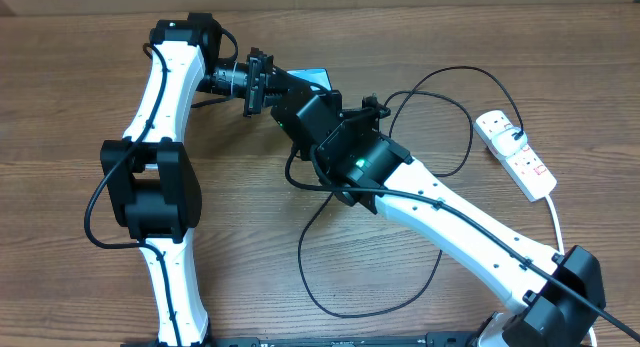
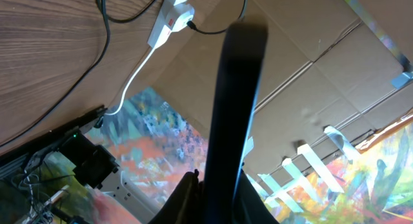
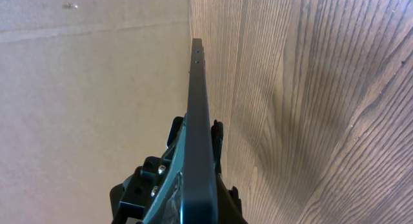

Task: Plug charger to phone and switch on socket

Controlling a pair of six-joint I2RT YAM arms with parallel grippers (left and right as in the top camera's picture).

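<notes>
Wood-grain table spreads under both my arms, which meet near its upper middle. My right arm is the bulkiest thing on it, white links running up from the lower right corner to a black wrist. My left arm comes up the left side and bends across toward the same spot. The socket lies well apart at the right edge, a white strip with small red switches and a thick white cord trailing down — something black is plugged in at its upper end. From there the charger runs left in loose black loops over the wood. The phone is off the table, held edge-on between my two wrists: my left gripper is clamped on one end, and my right gripper grips the thin dark edge too. Only a pale corner of it shows from overhead — no writing is legible anywhere.
</notes>
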